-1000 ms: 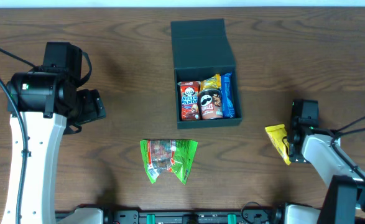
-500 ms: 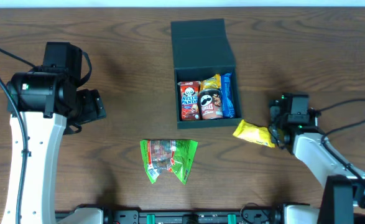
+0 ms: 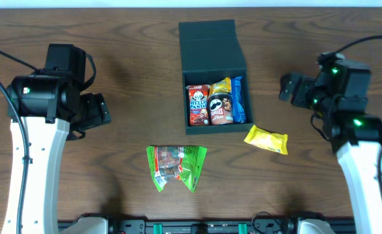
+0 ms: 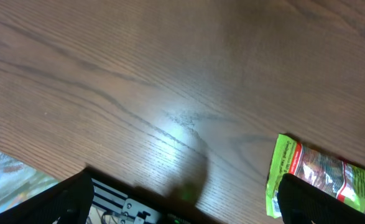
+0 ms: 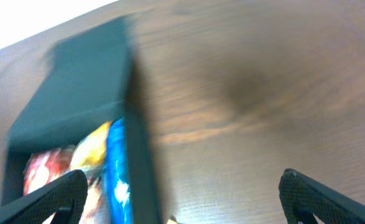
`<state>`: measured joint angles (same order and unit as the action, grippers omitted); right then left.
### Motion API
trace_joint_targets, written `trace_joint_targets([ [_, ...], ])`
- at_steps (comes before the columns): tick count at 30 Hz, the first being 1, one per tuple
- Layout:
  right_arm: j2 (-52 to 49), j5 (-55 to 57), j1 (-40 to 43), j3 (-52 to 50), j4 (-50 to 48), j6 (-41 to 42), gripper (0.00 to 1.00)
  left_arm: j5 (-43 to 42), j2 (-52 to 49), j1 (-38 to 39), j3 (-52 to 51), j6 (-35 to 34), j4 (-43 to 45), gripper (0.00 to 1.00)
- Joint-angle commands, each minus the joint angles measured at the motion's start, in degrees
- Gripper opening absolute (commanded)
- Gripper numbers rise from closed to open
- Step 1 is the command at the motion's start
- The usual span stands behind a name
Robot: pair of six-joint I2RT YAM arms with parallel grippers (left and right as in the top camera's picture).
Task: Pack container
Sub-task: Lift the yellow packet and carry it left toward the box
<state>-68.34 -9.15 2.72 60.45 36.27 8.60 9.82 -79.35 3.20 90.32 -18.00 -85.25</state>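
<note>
The dark teal container (image 3: pixel 218 128) stands open at mid-table, its flap lid (image 3: pixel 207 39) lying back. Inside sit a red packet (image 3: pixel 198 105), a brown can (image 3: pixel 221 108), a yellow packet (image 3: pixel 222 86) and a blue packet (image 3: pixel 239 99). A loose yellow packet (image 3: pixel 266 140) lies just off its front right corner. A green packet (image 3: pixel 176 166) lies in front of it. My right gripper (image 3: pixel 291 88) hangs open to the right of the container (image 5: pixel 83 87), holding nothing. My left gripper (image 3: pixel 101 110) is open far to the left, with the green packet (image 4: pixel 322 174) well below it and off to the right.
Bare wooden table (image 3: pixel 132 71) lies between the left arm and the container. The table's front edge and a black rail (image 4: pixel 138 202) show under the left gripper. The right wrist view shows bare wood (image 5: pixel 250 124) right of the container wall.
The yellow packet moved left with my right gripper to the container's front right corner. That gripper has since pulled away up and to the right, leaving the packet. The left arm stayed still.
</note>
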Motion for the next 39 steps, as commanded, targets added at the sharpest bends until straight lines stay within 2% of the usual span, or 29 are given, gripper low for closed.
trace_joint_targets([
  [1, 0.9, -8.15, -2.51, 3.48, 10.84, -23.82, 0.99, 0.83, -0.04, -0.28, -0.2, -0.2, -0.17, 0.95],
  [5, 0.76, -5.14, -4.04, 3.34, 20.7, -26.73, 0.99, 0.85, -0.04, -0.28, -0.2, -0.2, -0.17, 0.95],
  [7, 0.5, -3.23, -4.9, 3.34, 26.45, -32.5, 0.99, 0.83, -0.04, -0.28, -0.2, -0.2, -0.17, 0.95],
  [9, 0.11, 3.17, -6.25, 3.3, 31.12, -37.75, 0.99, 0.85, -0.04, -0.28, -0.2, -0.2, -0.2, 0.95],
  [12, 0.02, 15.04, -8.85, 3.17, 32.02, -36.28, 0.99, 0.83, -0.04, -0.28, -0.2, -0.2, -0.2, 0.95],
  [16, -0.24, 16.61, -11.32, 3.13, 35.1, -39.54, 0.99, 0.83, -0.04, -0.28, -0.2, -0.2, -0.17, 0.95],
  [21, -0.31, 15.58, -11.69, 1.33, 33.99, -43.58, 0.99, 0.83, -0.04, -0.28, -0.2, -0.2, -0.17, 0.95],
  [29, -1.64, 7.58, -9.29, -4.74, 32.15, -48.54, 0.99, 0.85, -0.04, -0.28, -0.2, -0.2, -0.17, 0.95],
  [34, -3.72, 8.13, -7.87, -10.69, 25.68, -48.54, 0.99, 0.83, -0.04, -0.28, -0.2, -0.2, -0.17, 0.95],
  [39, -7.52, 9.14, -7.82, -11.72, 16.2, -48.37, 0.99, 0.83, -0.04, -0.28, -0.2, -0.2, -0.2, 0.95],
])
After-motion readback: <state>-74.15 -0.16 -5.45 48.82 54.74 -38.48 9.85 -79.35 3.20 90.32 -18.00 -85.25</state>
